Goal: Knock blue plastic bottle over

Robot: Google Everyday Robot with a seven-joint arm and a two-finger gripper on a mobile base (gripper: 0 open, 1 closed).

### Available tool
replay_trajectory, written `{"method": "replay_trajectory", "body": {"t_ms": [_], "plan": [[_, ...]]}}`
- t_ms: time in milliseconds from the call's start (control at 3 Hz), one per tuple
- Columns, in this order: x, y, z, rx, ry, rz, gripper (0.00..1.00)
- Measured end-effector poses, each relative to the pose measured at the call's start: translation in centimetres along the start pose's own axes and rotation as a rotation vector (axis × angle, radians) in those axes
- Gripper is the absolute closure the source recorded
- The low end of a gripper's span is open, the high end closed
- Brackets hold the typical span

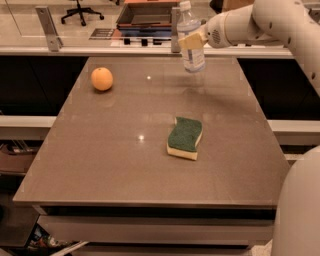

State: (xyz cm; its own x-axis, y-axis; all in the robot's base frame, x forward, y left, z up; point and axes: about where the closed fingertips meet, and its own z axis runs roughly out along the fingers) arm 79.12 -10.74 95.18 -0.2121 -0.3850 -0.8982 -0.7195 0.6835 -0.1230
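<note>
**Camera view.** A brown surface [115,165] carries two objects, with a bottle held above it and the robot at the right.

At far left, beyond the surface, a metal post [48,27] stands on a pale ledge, and an office chair [80,9] is visible on the floor behind it.

An orange [102,78] rests on the surface in the far left part, well apart from everything else.

Beyond the far edge, near the middle, lies a dark shallow tray [147,15].

A sponge [185,137], with its green scouring face up and its yellow body beneath, lies flat right of centre and nearer the camera than the orange.

The blue plastic bottle [196,59] is at the far edge of the surface, right of centre and well behind the sponge. It is clear with a white cap and a pale label, and it tilts slightly so that the cap leans to the left. Its base is lifted a little clear of the surface.

The gripper [191,40] is at the bottle's mid-height, reaching in from the right. The jaws are closed on the bottle: one cream-coloured pad lies across its near side, over the label, and the other is hidden behind it.

The white arm [265,20] runs from the gripper to the upper right corner. The robot's white body [300,210] fills the lower right corner.
</note>
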Motion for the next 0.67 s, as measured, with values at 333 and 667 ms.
{"method": "replay_trajectory", "body": {"t_ms": [333, 667], "plan": [[-0.33, 0.24, -1.26, 0.005, 0.117, -0.019, 1.0], [0.41, 0.7, -1.02, -0.008, 0.245, -0.029, 1.0]]}}
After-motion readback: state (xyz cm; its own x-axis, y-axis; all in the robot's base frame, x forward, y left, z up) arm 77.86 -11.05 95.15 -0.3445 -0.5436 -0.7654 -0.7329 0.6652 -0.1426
